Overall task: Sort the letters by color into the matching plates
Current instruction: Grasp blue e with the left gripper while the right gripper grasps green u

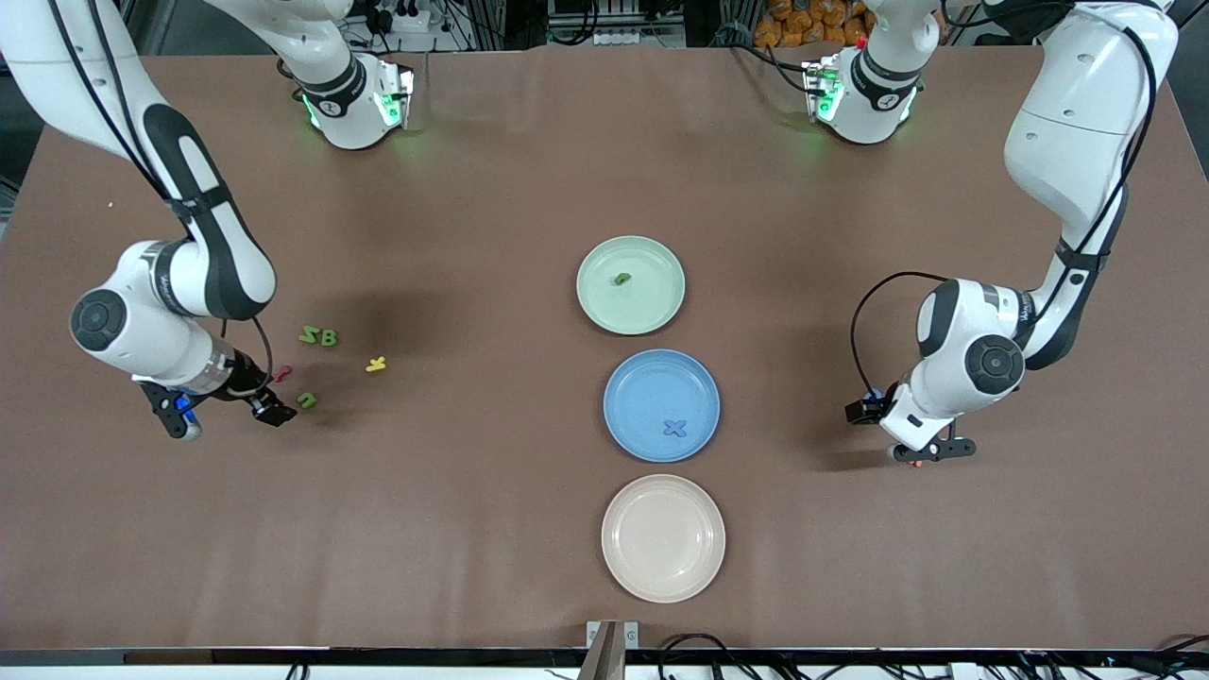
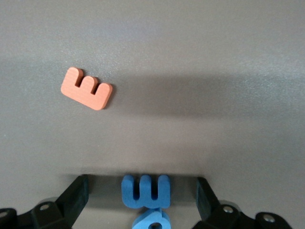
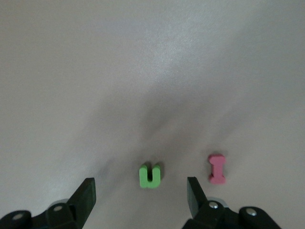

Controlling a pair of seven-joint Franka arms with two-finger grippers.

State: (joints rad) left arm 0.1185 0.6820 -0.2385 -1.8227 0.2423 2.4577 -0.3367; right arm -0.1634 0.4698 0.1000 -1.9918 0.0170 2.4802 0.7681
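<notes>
Hovering spread-fingered, right gripper point(image 3: 138, 195) over green letter "U" point(image 3: 150, 175) beside red "I" point(image 3: 217, 169). Waiting, left gripper point(image 2: 143, 198) wide apart around blue "E" point(image 2: 145, 191); orange "E" point(image 2: 86, 88) near. Green plate point(image 1: 652, 316) holding one green letter point(image 1: 621, 279); blue plate point(image 1: 628, 416) holding blue "X" point(image 1: 673, 428).

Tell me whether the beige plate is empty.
Empty. The front view shows nothing inside the beige plate.

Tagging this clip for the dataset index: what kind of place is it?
Likely a robotics lab bench: two fixed arms at a brown-covered table, cable bundles along its edges, and staged props, foam letters beside the pale green plate, blue plate and cream plate.
</notes>
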